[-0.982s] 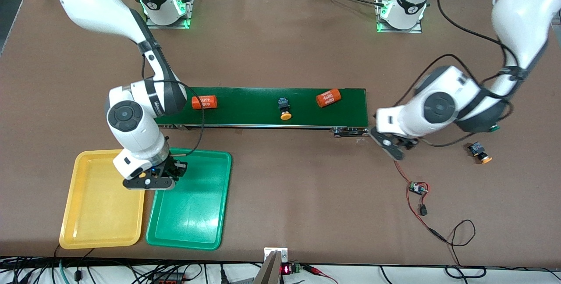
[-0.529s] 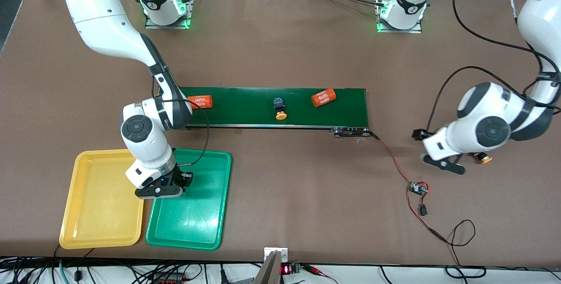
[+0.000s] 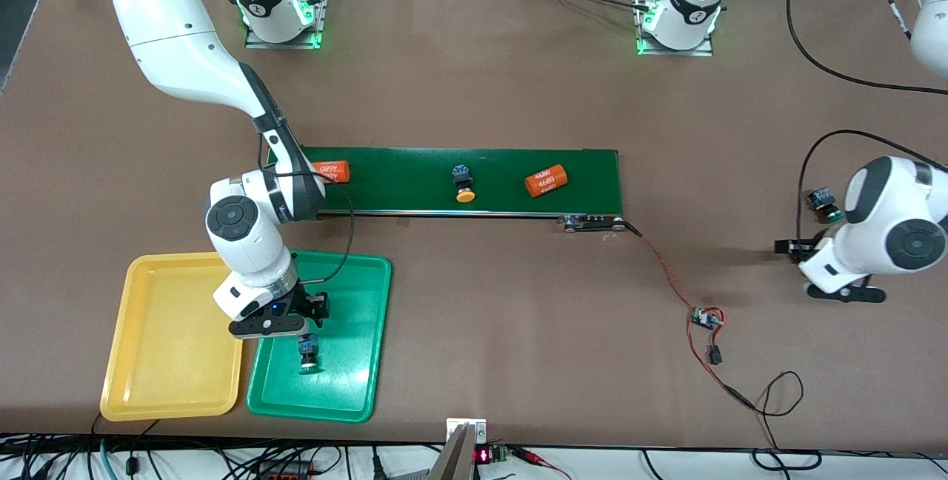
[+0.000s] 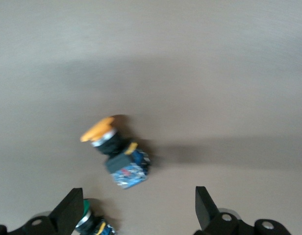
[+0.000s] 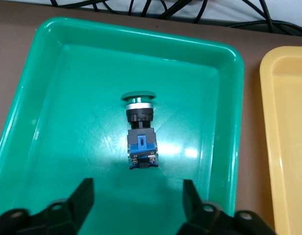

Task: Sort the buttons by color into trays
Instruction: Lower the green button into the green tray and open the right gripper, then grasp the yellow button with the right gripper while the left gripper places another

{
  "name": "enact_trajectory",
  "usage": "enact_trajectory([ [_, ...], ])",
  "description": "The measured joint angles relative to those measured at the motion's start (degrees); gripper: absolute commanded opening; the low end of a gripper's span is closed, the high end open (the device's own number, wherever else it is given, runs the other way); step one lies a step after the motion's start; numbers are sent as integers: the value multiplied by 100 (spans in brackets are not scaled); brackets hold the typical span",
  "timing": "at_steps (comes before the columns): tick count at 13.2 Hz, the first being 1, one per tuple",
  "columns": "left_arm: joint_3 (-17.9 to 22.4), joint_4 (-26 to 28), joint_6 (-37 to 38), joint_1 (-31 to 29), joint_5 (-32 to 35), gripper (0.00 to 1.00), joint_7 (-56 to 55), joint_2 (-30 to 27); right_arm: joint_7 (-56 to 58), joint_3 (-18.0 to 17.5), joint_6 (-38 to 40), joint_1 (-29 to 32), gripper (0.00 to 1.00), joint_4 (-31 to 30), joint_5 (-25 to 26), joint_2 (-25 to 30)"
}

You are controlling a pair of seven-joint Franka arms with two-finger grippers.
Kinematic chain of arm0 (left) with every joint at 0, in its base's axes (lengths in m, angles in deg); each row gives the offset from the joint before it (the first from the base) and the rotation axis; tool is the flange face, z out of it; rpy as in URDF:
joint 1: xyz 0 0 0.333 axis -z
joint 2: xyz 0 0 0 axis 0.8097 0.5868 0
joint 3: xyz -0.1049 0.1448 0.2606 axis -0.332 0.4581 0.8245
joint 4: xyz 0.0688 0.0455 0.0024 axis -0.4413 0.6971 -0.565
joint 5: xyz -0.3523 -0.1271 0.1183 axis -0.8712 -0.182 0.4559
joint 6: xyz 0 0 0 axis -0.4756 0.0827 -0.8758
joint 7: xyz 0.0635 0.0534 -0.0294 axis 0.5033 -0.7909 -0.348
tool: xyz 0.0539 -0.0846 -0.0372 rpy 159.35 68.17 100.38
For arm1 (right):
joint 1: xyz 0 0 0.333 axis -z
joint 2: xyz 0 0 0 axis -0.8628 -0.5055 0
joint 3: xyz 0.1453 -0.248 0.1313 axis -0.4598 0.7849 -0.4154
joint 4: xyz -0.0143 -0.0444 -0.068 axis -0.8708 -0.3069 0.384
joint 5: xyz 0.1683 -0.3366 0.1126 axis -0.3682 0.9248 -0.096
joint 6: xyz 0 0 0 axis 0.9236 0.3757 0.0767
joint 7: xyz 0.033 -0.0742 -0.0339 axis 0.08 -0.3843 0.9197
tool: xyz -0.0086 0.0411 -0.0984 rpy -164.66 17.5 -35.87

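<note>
Here, right gripper [image 3: 285,335] hangs open, empty, over green tray [image 3: 355,391]; green button [image 3: 307,352] lies inside. Left gripper [image 4: 136,210] open over orange button [image 4: 114,152] on table.

Table [image 3: 474,80]: matt brown, smooth, faint scuffs. Green tray [image 3: 348,391]: glossy plastic, light glare on its floor. Yellow tray [image 3: 170,361]: smooth plastic, softer sheen. Belt [image 3: 415,172]: dark green, matt. Green button [image 5: 140,132] in green tray: shiny cap, metal-looking ring, black and blue plastic body. Orange button [image 4: 114,149]: same build, satin cap. Orange cylinders [image 3: 546,181]: printed wrap, slight sheen. Arm shells: glossy white plastic; end effector fingers [image 5: 82,196] matt black.
</note>
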Motion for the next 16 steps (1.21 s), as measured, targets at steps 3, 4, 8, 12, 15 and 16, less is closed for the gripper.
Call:
enact_trajectory([
  [3, 79, -28, -430, -183, -295, 100, -981, 26, -307, -28, 310, -42, 100, -160, -62, 216],
  [4, 155, -17, -650, -236, -304, 100, -1107, 65, -678, -56, 482, -123, 100, -352, -63, 409],
  [8, 242, 143, -1433, -631, -330, 53, -1167, 378, -2405, -387, 1469, -488, 100, -1340, -68, 1456],
  [12, 247, 243, -1461, -680, -408, 33, -1248, 482, -2399, -998, 1944, -492, 100, -1995, -67, 2119],
  [15, 197, 240, -1475, -741, -449, 26, -1271, 528, -2255, -1498, 1960, -493, 100, -2413, -67, 2368],
  [16, 148, 240, -1471, -743, -465, 26, -1277, 534, -2255, -1655, 1966, -492, 100, -2531, -67, 2436],
])
